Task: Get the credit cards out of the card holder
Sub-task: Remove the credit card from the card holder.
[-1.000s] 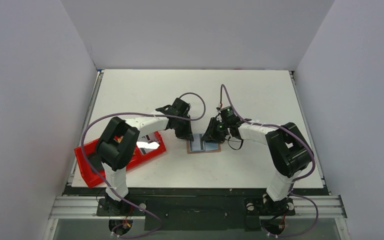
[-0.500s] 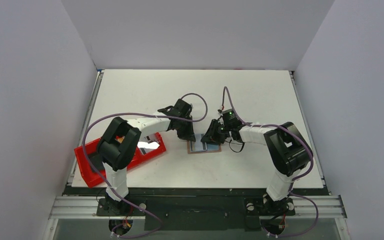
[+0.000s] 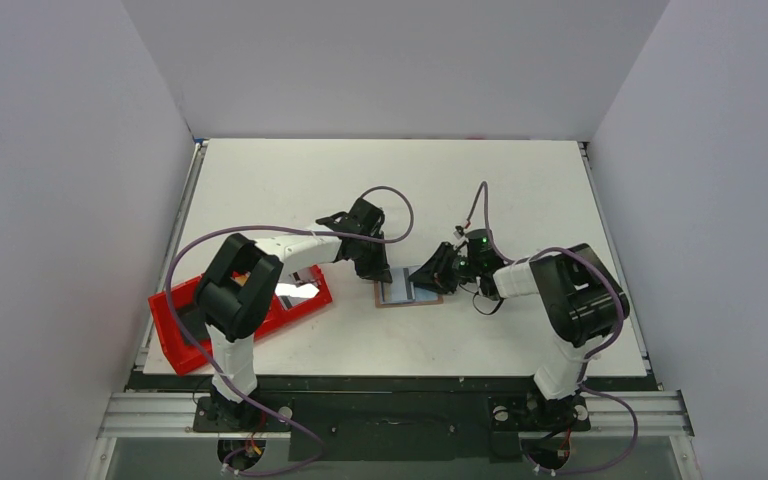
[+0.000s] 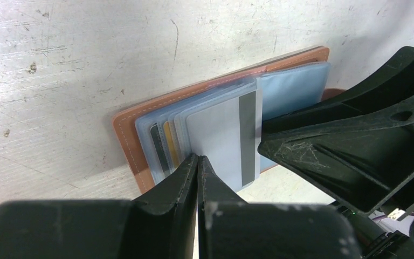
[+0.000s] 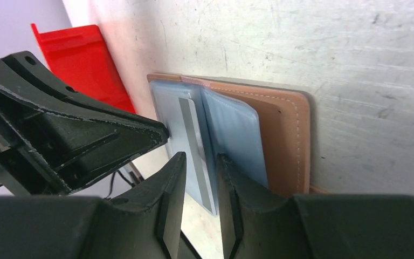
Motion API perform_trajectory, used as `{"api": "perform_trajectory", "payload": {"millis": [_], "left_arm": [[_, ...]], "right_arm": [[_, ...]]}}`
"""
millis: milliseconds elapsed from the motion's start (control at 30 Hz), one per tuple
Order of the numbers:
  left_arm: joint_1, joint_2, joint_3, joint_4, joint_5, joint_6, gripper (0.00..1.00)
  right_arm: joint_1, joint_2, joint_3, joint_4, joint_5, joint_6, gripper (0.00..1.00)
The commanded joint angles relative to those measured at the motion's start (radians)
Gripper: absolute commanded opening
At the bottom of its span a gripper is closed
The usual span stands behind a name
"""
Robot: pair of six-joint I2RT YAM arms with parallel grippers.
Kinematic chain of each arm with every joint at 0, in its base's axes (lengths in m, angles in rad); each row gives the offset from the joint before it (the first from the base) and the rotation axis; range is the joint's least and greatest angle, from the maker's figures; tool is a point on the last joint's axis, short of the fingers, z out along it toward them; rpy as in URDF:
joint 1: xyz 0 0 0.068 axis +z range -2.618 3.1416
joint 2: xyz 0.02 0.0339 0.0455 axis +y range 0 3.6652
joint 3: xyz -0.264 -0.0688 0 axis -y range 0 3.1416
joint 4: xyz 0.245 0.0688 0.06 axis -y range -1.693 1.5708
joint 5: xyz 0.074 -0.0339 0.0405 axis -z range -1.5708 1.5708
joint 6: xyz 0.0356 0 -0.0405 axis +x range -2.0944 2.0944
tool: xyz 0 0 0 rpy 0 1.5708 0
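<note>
The card holder [image 3: 408,299] lies open on the table, tan leather [image 4: 128,128] around pale blue pockets [image 5: 236,135]. A silver credit card [image 4: 221,137] with a grey stripe sticks halfway out of the left pockets, and edges of other cards [image 4: 164,148] show beside it. My left gripper [image 4: 198,158] is shut, its tips resting on the near edge of that card at the holder's left side. My right gripper [image 5: 201,158] hovers at the holder's middle, open by a narrow gap, with the striped card [image 5: 186,129] showing between the fingers and nothing pinched.
A red tray [image 3: 185,335] sits at the table's left front edge under the left arm, with a shiny pale flat piece [image 3: 297,291] in it. The two grippers stand close together over the holder, and the tray's wall [image 5: 89,59] shows behind the left one.
The right wrist has turned, with its gripper staying at about the same height over the holder. The left gripper has stayed on the holder's left side.
</note>
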Motion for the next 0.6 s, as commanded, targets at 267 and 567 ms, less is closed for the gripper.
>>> {"api": "perform_trajectory", "payload": {"millis": [267,567], "left_arm": [[-0.010,0.068,-0.038,-0.037,-0.073,0.004,0.00],[-0.009,0.073,-0.038,-0.039,-0.072,0.002,0.00]], "right_arm": [[-0.019,0.058,-0.040,0.281,-0.067,0.129,0.22],[-0.021,0.064,-0.051,0.290,-0.060,0.132,0.06]]}}
